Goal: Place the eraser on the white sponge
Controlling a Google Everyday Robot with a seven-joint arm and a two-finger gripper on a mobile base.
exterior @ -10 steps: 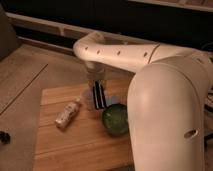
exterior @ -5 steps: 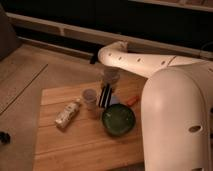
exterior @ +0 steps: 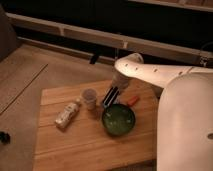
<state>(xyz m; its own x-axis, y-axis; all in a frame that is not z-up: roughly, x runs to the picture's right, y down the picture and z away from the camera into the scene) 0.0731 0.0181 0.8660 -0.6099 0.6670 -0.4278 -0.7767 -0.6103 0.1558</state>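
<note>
My gripper (exterior: pixel 111 95) hangs from the white arm (exterior: pixel 150 74) over the wooden board (exterior: pixel 75 145), just above the far left rim of the green bowl (exterior: pixel 118 119). It sits between the bowl and a small pale cup-like thing (exterior: pixel 89 98). A black piece with pale stripes shows under the wrist. I cannot tell whether it is the eraser or part of the gripper. No flat white sponge shows; it may be hidden by the arm.
A pale packet or bottle (exterior: pixel 67 114) lies on the board's left part. A small orange object (exterior: pixel 132 101) lies behind the bowl. My large white arm link (exterior: pixel 185 125) covers the right side. The floor drops off to the left of the board.
The gripper has moved a little to the right, toward the bowl's far rim. The big arm link has swung right and uncovered the whole green bowl.
</note>
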